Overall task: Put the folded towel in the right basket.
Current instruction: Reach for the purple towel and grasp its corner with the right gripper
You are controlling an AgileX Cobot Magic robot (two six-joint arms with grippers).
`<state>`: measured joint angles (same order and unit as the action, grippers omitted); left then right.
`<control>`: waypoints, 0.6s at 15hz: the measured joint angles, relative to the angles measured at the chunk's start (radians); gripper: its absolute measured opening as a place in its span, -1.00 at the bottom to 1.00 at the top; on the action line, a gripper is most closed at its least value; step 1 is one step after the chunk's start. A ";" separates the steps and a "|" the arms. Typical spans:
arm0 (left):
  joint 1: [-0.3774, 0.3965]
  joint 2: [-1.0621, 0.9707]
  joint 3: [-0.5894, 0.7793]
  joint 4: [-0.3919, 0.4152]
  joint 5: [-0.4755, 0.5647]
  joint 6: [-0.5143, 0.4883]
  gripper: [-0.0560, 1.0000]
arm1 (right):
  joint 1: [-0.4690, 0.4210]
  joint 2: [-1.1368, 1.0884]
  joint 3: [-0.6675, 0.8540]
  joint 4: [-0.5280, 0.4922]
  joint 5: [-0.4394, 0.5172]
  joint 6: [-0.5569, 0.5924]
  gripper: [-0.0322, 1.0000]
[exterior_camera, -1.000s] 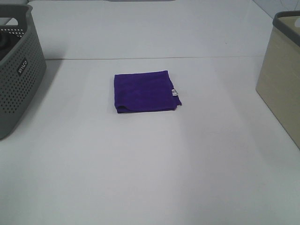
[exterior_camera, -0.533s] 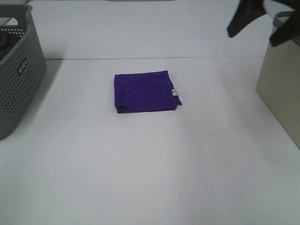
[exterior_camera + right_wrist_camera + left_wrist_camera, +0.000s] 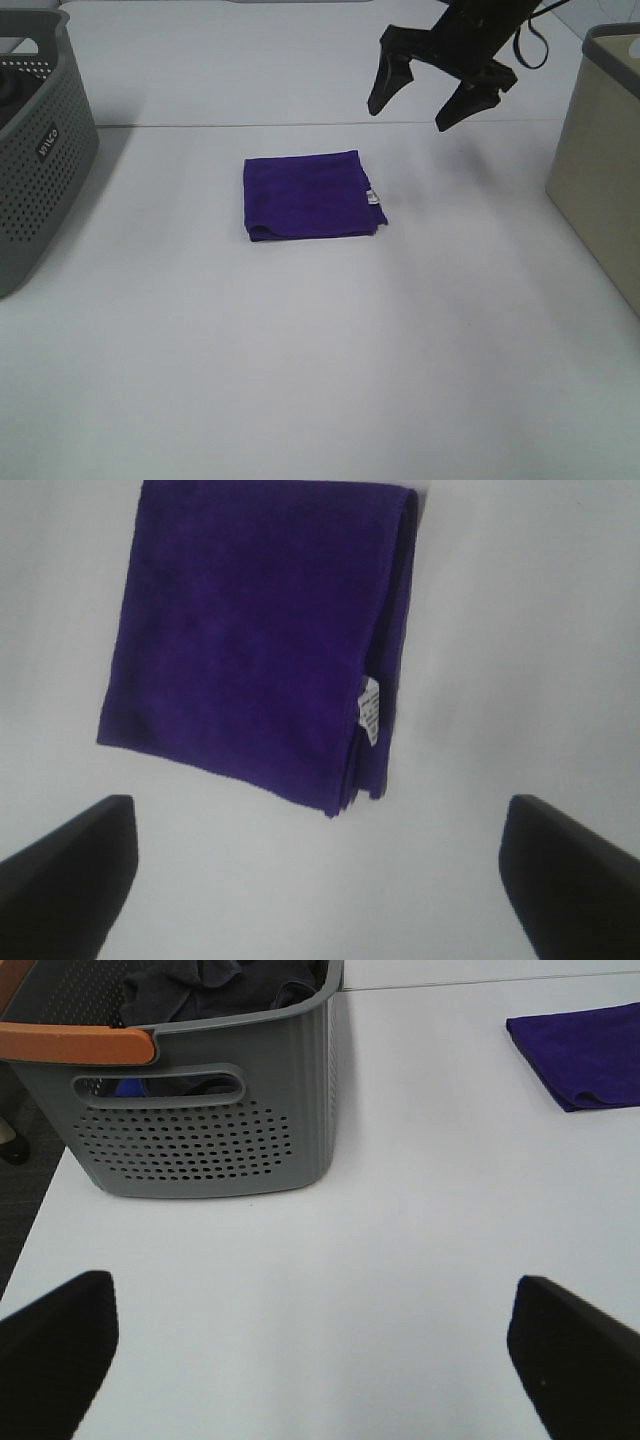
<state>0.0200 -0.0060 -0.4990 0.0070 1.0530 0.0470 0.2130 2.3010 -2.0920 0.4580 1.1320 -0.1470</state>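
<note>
**Towel flat mid-table, right claw spread above and behind it**

The folded purple towel (image 3: 312,196) lies flat on the white table (image 3: 300,380), about midway between the grey perforated basket (image 3: 45,150) on the left and the beige basket (image 3: 600,170) on the right, well apart from both. It is close to square, so no long axis stands out. Its sides sit nearly square to the table edges, only slightly turned. The edge with the stacked layers and the small white label (image 3: 372,196) faces the beige basket.

The right gripper (image 3: 408,116) hangs in the air beyond the towel's far right corner, jaws spread wide, touching nothing.

The left gripper (image 3: 315,1360) is also spread wide and holds nothing, near the grey basket, which contains dark clothes (image 3: 220,980).
</note>
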 joint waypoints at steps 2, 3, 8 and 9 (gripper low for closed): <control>0.000 0.000 0.000 0.000 0.000 0.000 0.98 | 0.000 0.094 -0.080 0.001 0.005 0.000 0.89; 0.000 0.000 0.000 0.000 0.000 0.000 0.98 | 0.000 0.159 -0.114 0.002 0.006 0.004 0.89; 0.000 0.000 0.000 0.000 0.000 0.000 0.98 | -0.001 0.285 -0.153 0.027 -0.053 0.008 0.87; 0.000 0.000 0.000 0.000 0.000 0.000 0.98 | -0.001 0.292 -0.155 0.037 -0.073 0.008 0.86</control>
<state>0.0200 -0.0060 -0.4990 0.0070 1.0530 0.0470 0.2120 2.5930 -2.2470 0.4950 1.0590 -0.1390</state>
